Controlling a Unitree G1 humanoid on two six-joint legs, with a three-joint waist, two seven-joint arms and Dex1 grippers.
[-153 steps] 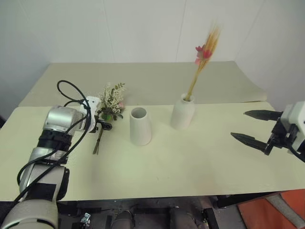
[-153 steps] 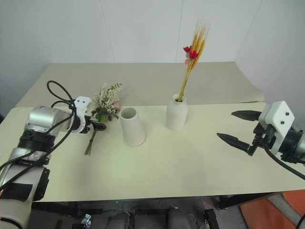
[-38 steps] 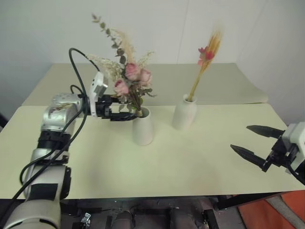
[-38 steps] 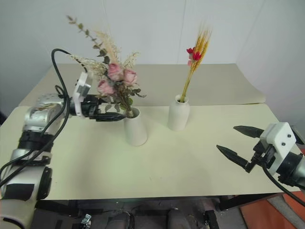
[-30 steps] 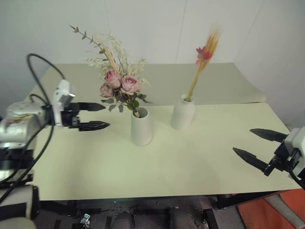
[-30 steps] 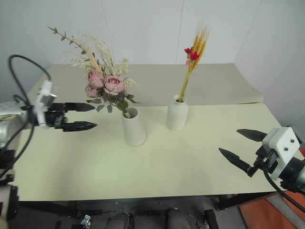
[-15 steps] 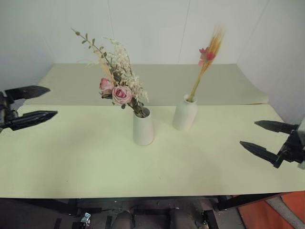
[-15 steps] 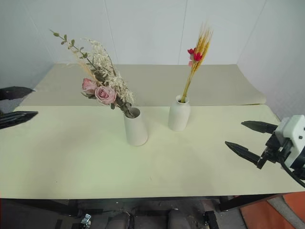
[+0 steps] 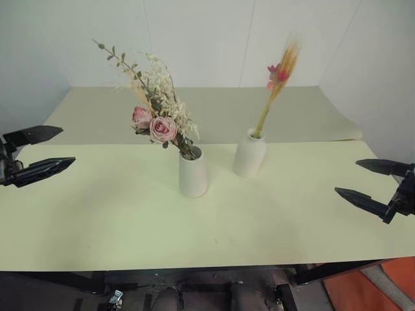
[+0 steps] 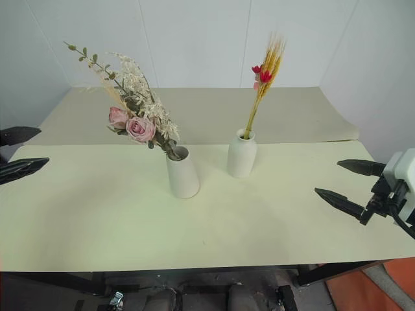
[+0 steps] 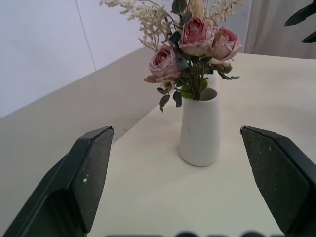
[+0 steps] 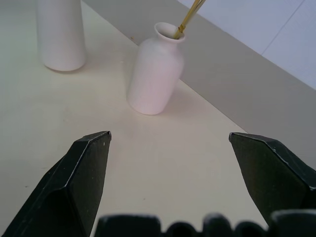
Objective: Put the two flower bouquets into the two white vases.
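Both bouquets sit in vases on the cream table [image 9: 130,227]. Tapered cone vase [image 9: 193,173] stands near table centre, holding the rose bouquet [image 9: 155,120] of pink roses, white sprigs and green leaves; the bunch leans out of the mouth toward 10 o'clock in the head views. Bottle-shaped vase [image 9: 249,153] stands just beside the cone vase, at about 2 o'clock from it, apart from it, upright, with the thin yellow-orange stalk bundle [image 9: 277,81] rising from its narrow neck and tilting slightly toward 1 o'clock, red-pink blooms near the top. Left gripper [image 9: 40,153] hangs at the far left edge of the table, fingers spread wide, nothing between them; cone vase and roses lie well apart from it at roughly 3 o'clock. In the left wrist view the cone vase with roses shows between the two black fingers [image 11: 81,182], well ahead of them. Right gripper [image 10: 350,186] hangs over the far right edge of the table, fingers spread wide, empty; bottle vase lies well apart from it at about 10 o'clock, cone vase farther off at 9 o'clock. Right wrist view shows both vases ahead of its fingers, bottle vase nearer. Second cream surface [image 9: 214,110] behind the table, white walls [image 9: 194,39] beyond.
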